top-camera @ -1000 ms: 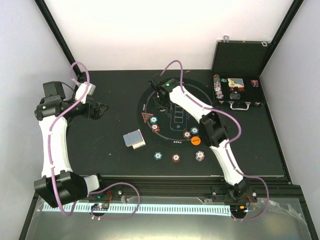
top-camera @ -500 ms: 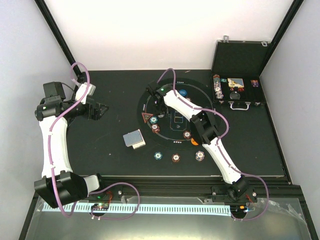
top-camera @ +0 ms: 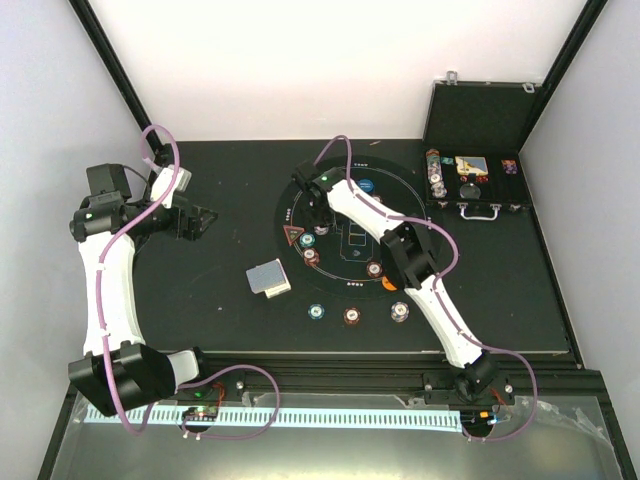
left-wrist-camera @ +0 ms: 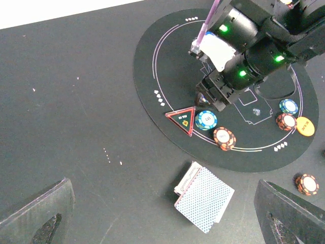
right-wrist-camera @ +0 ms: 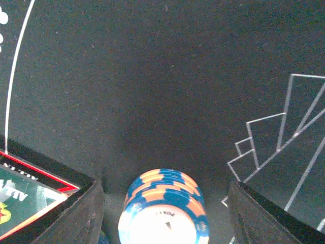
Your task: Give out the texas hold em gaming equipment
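The right gripper [left-wrist-camera: 208,99] is over the round mat [left-wrist-camera: 152,61] at a blue-and-white chip stack [right-wrist-camera: 162,211] just beside the red triangle [left-wrist-camera: 184,120]. Its jaws have widened and stand clear of the stack. The left gripper [top-camera: 197,222] stays spread wide over the table [top-camera: 220,180], with the cards [left-wrist-camera: 204,192] off the mat.

Eight chip stacks [top-camera: 352,316] outside case [top-camera: 478,116], two buttons [top-camera: 389,283], one deck [top-camera: 268,278], one triangle [top-camera: 293,237].

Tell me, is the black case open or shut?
Open. The case has its lid standing up, with chips showing inside.
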### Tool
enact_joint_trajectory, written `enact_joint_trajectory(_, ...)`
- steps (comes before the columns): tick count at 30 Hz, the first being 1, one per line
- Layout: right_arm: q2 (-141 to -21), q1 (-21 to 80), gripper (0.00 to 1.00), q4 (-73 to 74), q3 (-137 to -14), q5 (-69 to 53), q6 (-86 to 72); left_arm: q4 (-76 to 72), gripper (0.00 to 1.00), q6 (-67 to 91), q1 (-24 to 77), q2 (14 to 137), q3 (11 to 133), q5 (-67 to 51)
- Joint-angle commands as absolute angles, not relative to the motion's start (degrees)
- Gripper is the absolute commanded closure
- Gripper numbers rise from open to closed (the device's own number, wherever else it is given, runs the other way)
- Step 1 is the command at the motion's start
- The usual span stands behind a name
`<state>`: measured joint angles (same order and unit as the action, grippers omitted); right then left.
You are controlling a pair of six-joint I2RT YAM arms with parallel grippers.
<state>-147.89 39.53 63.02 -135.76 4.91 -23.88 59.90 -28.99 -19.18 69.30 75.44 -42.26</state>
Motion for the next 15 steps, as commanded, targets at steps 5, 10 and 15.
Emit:
enact_joint_trajectory(5,-134.4,38.9,0.29,65.7,-132.2,11.3,-22.6,59.1,0.01,-29.6,-19.7,67.7,75.1,-43.7)
enact_joint_trajectory(10,-117.3,39.0,0.28,60.2,-110.1,13.5,-24.1,58.6,0.01,-29.1,-19.7,67.5,75.2,-44.5)
enact_joint_trajectory(15,-100.7,39.3,0.24,55.0,-84.6,12.0,-27.7,57.7,0.01,-28.7,-19.7,67.9,74.8,-45.5)
